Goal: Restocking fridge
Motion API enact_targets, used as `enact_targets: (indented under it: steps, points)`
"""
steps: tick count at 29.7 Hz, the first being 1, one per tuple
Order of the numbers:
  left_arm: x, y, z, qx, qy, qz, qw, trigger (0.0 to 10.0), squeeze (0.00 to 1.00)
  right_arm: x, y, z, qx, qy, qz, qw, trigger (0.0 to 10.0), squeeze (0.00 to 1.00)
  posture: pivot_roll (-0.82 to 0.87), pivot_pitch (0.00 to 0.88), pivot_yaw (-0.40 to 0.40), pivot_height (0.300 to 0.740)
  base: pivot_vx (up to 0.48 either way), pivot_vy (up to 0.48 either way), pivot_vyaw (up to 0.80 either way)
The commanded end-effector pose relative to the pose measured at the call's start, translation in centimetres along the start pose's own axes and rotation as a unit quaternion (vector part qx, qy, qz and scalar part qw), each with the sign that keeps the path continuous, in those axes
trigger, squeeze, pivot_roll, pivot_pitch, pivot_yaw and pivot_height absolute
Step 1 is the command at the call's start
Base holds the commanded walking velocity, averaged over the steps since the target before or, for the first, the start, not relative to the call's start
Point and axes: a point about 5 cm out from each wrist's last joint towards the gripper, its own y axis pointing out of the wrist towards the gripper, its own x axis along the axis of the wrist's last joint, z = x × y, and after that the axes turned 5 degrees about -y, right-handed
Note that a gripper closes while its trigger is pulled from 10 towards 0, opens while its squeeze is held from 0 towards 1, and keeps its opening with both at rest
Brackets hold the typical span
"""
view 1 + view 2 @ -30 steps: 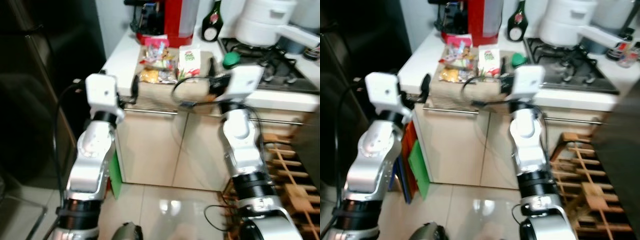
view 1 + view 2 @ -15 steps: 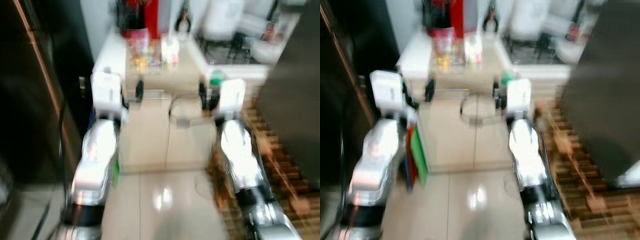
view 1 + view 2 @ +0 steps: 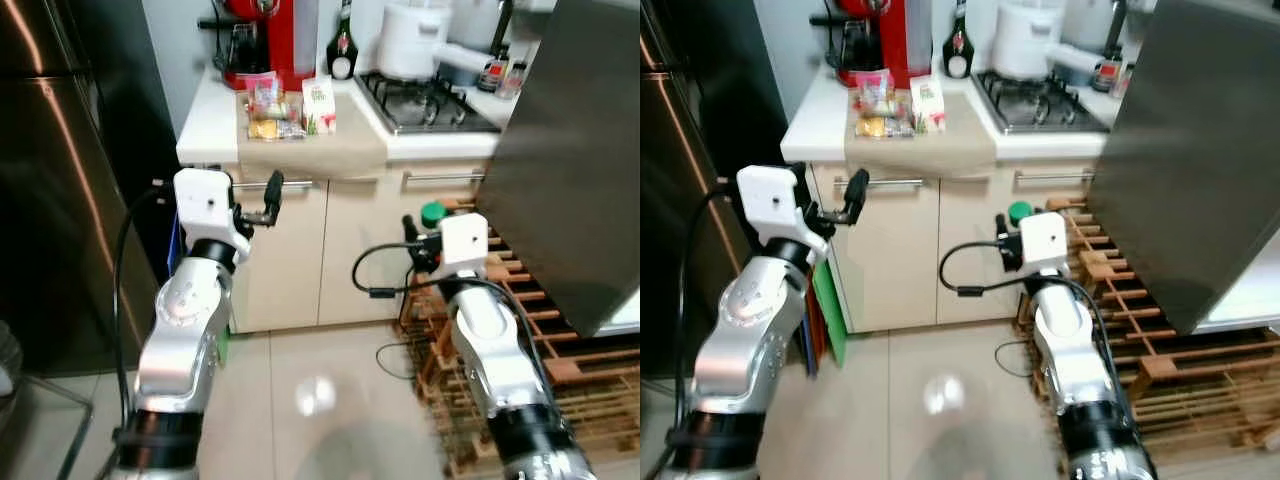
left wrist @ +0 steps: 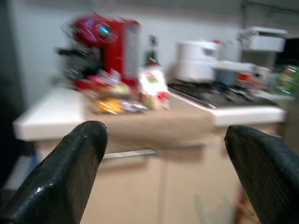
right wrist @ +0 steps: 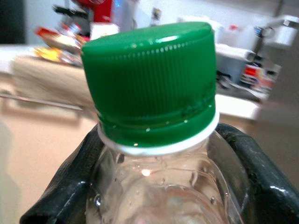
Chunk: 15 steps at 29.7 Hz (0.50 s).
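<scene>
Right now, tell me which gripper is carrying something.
The right gripper: its fingers clasp a clear bottle with a green cap. The left gripper is open and empty.

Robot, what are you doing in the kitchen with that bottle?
The right gripper holds a clear plastic bottle with a green cap, its black fingers closed around the neck. The left gripper is open and empty, raised toward the beige counter, where snack packets and a small white carton sit. A dark steel fridge stands on the robot's left.

Silver arms; white wrist boxes; black cables; black claw fingers (image 4: pixel 70 177).
</scene>
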Motion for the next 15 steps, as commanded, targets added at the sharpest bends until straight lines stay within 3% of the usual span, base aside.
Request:
enact_targets:
  steps: [1, 11, 15]
  points:
    - [-0.62, -0.15, -0.36, -0.017, 0.001, 0.012, 1.000, 10.0, 0.00, 0.89, 0.25, 0.18, 0.004, 0.001, -0.017, 1.000, 0.0, 0.00, -0.09, 0.000, 0.002, 0.676, 0.000, 0.000, -0.54]
    - [-0.93, -0.59, -0.74, -0.032, -0.001, 0.010, 0.999, 10.0, 0.00, 1.22, 0.27, 0.42, 0.016, 0.005, -0.024, 1.000, 0.0, 0.00, -0.09, 0.000, -0.010, 0.676, 0.000, 0.000, -0.55]
    - [-1.52, -0.88, -0.60, -0.034, -0.008, 0.018, 0.999, 10.0, 0.00, 1.28, 0.19, -0.25, -0.008, 0.020, -0.028, 0.999, 0.0, 0.00, -0.09, 0.000, -0.013, 0.676, 0.000, 0.000, -0.60]
